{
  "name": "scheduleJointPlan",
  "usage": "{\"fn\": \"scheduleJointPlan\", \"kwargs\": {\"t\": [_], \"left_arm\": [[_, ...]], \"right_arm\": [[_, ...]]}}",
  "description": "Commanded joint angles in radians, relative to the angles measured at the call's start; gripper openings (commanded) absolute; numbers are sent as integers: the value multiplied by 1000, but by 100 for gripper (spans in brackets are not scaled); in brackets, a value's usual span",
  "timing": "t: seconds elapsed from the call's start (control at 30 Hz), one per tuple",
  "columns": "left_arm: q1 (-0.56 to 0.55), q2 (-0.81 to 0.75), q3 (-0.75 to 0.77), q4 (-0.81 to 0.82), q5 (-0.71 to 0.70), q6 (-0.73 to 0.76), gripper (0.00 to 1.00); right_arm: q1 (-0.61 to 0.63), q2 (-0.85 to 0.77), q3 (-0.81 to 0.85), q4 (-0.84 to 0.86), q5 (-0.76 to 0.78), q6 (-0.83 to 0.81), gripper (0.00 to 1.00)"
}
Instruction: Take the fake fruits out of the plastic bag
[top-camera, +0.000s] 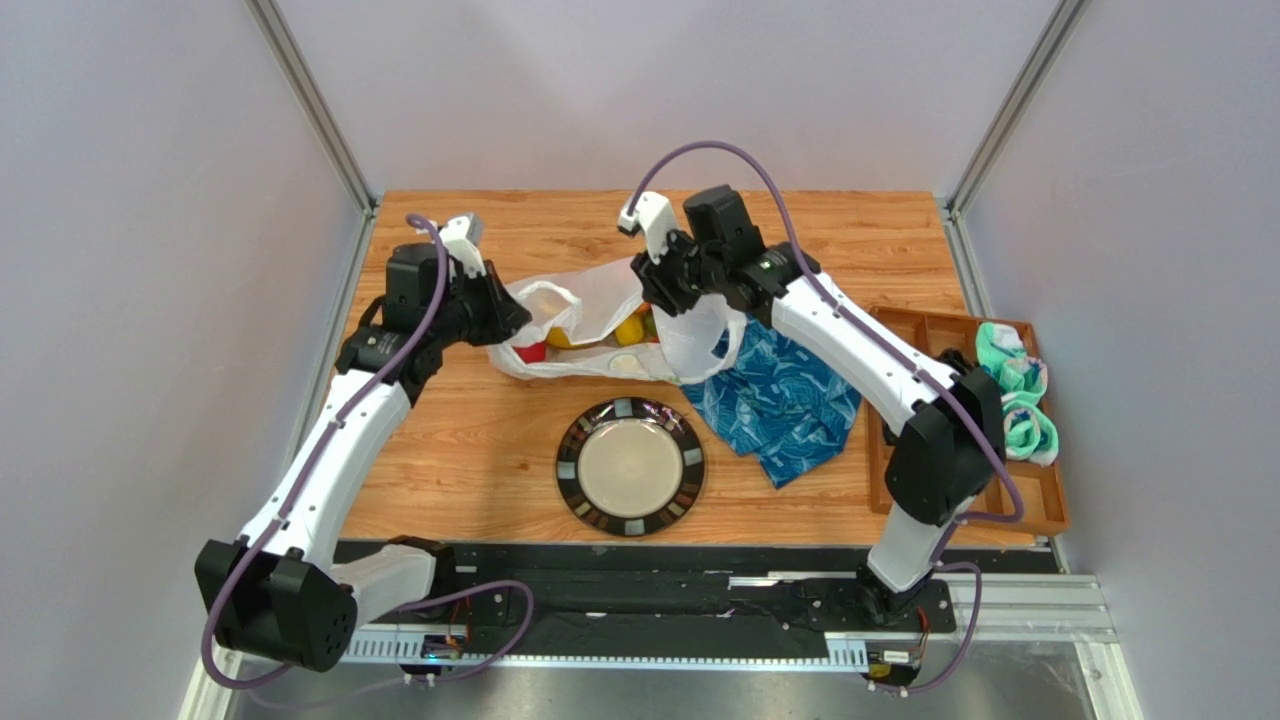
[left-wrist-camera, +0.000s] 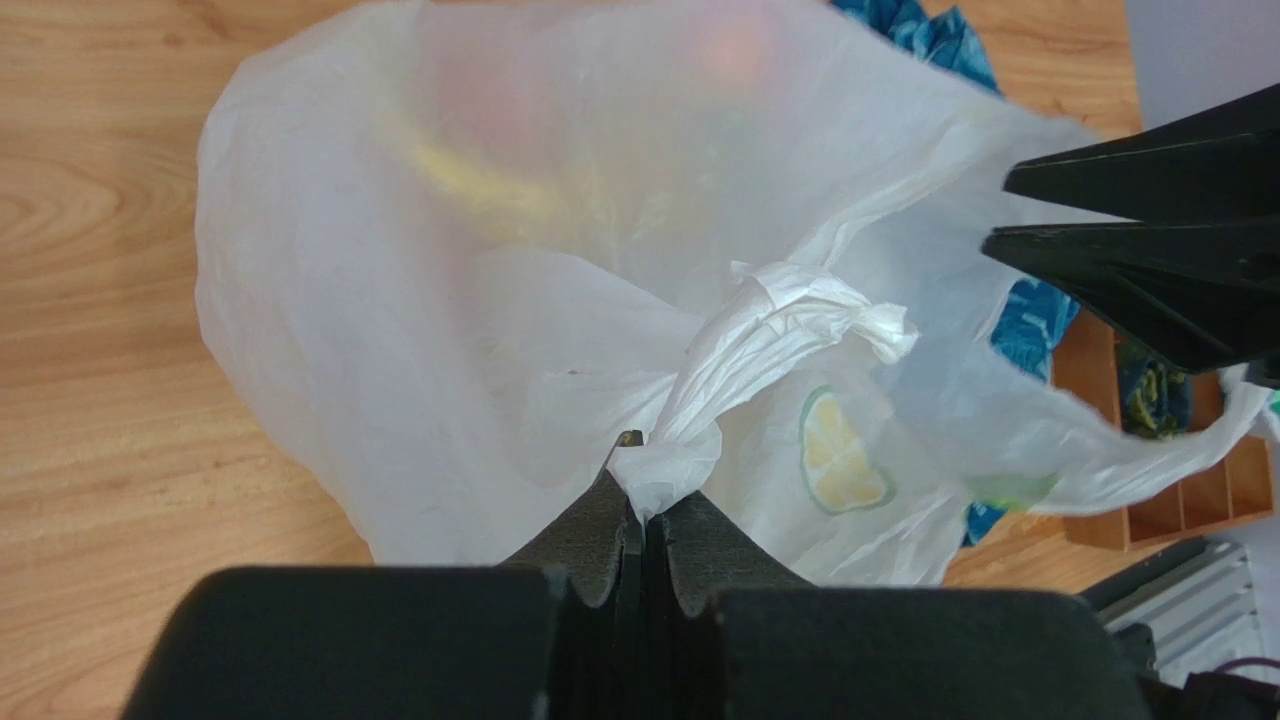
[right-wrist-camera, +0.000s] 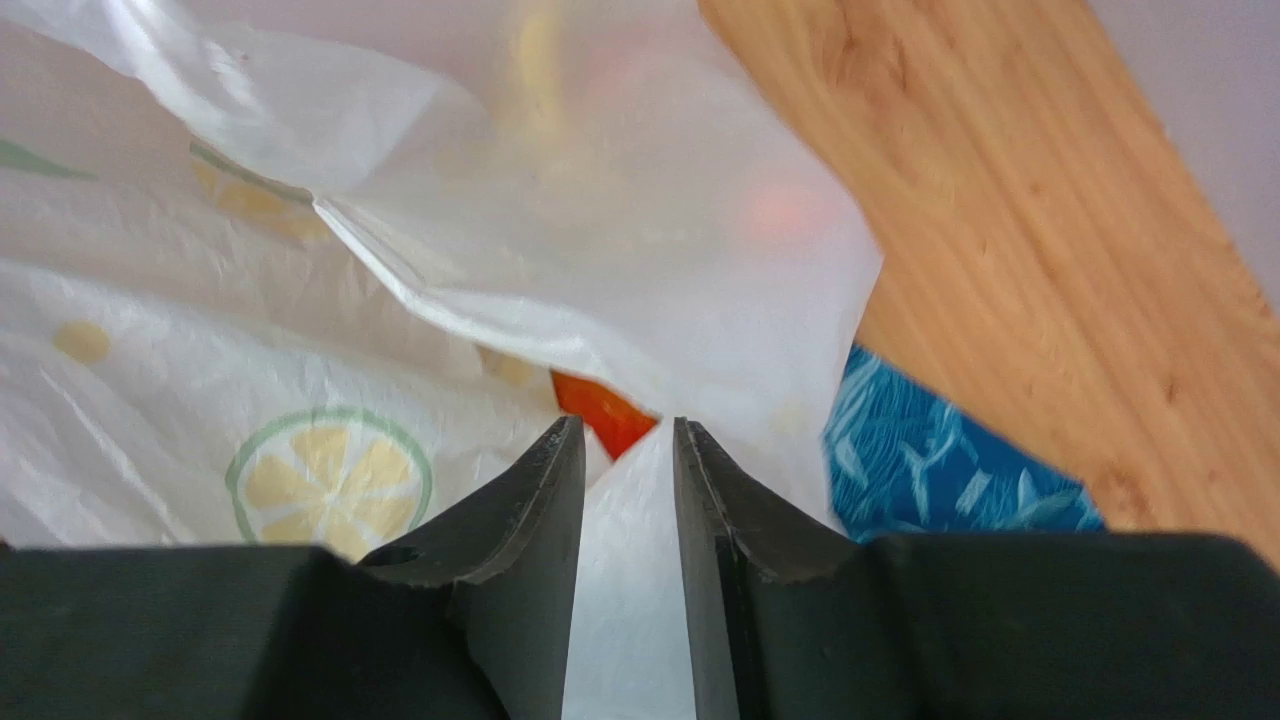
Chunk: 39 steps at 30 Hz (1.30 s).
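The plastic bag (top-camera: 601, 308) lies at the table's middle back, its mouth toward the plate. Fake fruits show at the mouth: a red one (top-camera: 529, 354), yellow ones (top-camera: 559, 336) and an orange one (top-camera: 640, 326). My left gripper (top-camera: 505, 318) is shut on a twisted handle of the bag (left-wrist-camera: 751, 338), jaws pressed together (left-wrist-camera: 649, 503). My right gripper (top-camera: 670, 294) sits at the bag's right side, jaws a little apart (right-wrist-camera: 624, 435), with bag film (right-wrist-camera: 451, 195) between them and a red-orange fruit (right-wrist-camera: 604, 413) just past the tips. A yellow banana shape (left-wrist-camera: 481, 173) shows dimly through the film.
A black-rimmed round plate (top-camera: 631, 465) stands in front of the bag. A blue patterned cloth (top-camera: 781, 398) lies to its right, partly under the bag. A wooden tray (top-camera: 890, 450) with teal items (top-camera: 1014, 393) stands at the right edge.
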Motion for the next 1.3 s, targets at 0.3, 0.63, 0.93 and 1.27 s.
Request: {"fn": "scheduleJointPlan", "kwargs": {"t": [0.3, 0.63, 0.93, 1.27], "left_arm": [[41, 46, 147, 73, 36, -43, 0], [55, 63, 192, 87, 96, -29, 0], [55, 42, 198, 122, 173, 101, 0], [55, 34, 172, 96, 282, 121, 0]], "right_arm": [[12, 358, 495, -339, -82, -144, 12], [35, 285, 294, -241, -42, -331, 8], [-28, 401, 394, -137, -20, -348, 48], [-28, 526, 498, 10, 29, -340, 90]]}}
